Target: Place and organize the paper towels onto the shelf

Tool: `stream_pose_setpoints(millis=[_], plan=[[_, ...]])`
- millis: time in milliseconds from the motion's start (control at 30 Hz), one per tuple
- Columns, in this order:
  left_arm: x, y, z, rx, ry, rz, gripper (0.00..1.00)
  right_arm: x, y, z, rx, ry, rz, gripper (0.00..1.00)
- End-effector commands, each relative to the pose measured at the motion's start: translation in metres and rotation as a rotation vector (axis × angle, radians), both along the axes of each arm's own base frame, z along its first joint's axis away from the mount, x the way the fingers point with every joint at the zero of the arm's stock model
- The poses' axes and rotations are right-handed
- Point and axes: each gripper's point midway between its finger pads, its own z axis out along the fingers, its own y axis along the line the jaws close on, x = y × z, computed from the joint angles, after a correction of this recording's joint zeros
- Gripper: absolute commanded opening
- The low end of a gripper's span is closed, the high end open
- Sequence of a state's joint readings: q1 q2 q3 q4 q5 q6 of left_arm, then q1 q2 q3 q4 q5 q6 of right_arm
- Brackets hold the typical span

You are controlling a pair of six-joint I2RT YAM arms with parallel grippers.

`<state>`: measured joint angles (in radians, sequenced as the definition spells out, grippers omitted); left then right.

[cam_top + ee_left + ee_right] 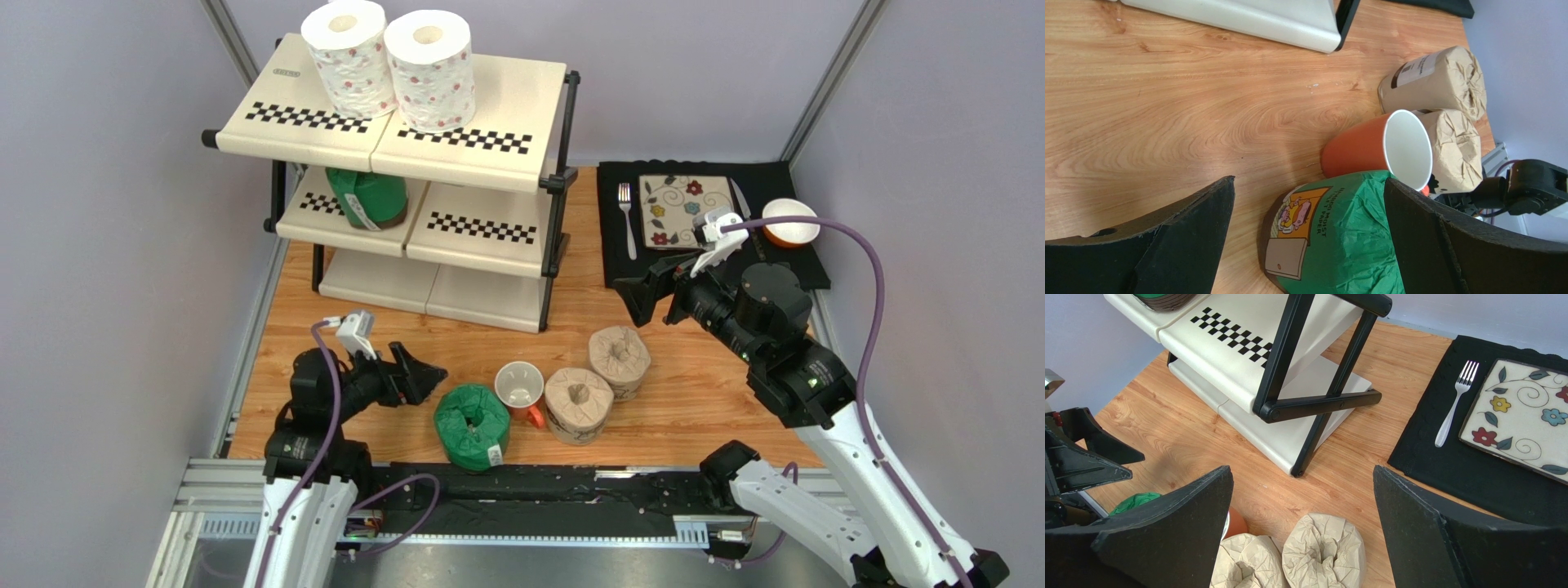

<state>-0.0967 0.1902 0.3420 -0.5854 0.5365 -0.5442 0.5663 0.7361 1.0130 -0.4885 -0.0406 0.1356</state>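
Showing an orange cartoon label with black print, perhaps "paper", the near green roll (1333, 245) sits just right of the left gripper (432, 377), its jaws wide apart and empty. The right gripper (648, 294), also spread and empty, hovers near the tan rolls (1324, 557).

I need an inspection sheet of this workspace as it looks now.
Surface: wooden table, nothing spilled seen.
Job's things: two white floral-print rolls on top tier of cream three-tier shelf; one green-wrapped roll on middle tier; second green roll and two tan-brown paper rolls on table.
Clutter: upright orange mug; black placemat with floral plate, fork, small bowl.
Grippers: left gripper open near second green roll; right gripper open, empty.
Cables: purple cables on both arms.
Surroundings: grey walls.
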Motion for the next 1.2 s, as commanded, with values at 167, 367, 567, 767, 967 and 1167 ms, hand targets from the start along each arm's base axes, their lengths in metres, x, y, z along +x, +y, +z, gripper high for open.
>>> stream_pose_setpoints(millis=[167, 367, 567, 767, 967, 1167], plan=[[0.025, 0.010, 0.019, 0.078, -0.079, 0.049, 0.99, 0.001, 0.006, 0.016, 0.049, -0.044, 0.015, 0.89], [0.044, 0.013, 0.034, 0.093, -0.129, 0.110, 0.99, 0.003, 0.009, 0.014, 0.051, -0.033, 0.025, 0.89], [0.048, -0.022, 0.037, 0.212, -0.190, 0.034, 0.99, 0.001, 0.005, 0.014, 0.042, -0.038, 0.014, 0.89], [0.038, -0.050, 0.055, 0.403, -0.287, 0.002, 0.99, 0.000, 0.002, 0.010, 0.040, -0.035, 0.002, 0.89], [0.027, -0.052, 0.060, 0.392, -0.259, -0.041, 0.99, 0.001, 0.005, 0.006, 0.045, -0.028, 0.011, 0.89], [0.009, -0.047, 0.039, 0.415, -0.195, -0.101, 0.99, 0.001, 0.003, 0.005, 0.038, -0.031, 0.006, 0.89]])
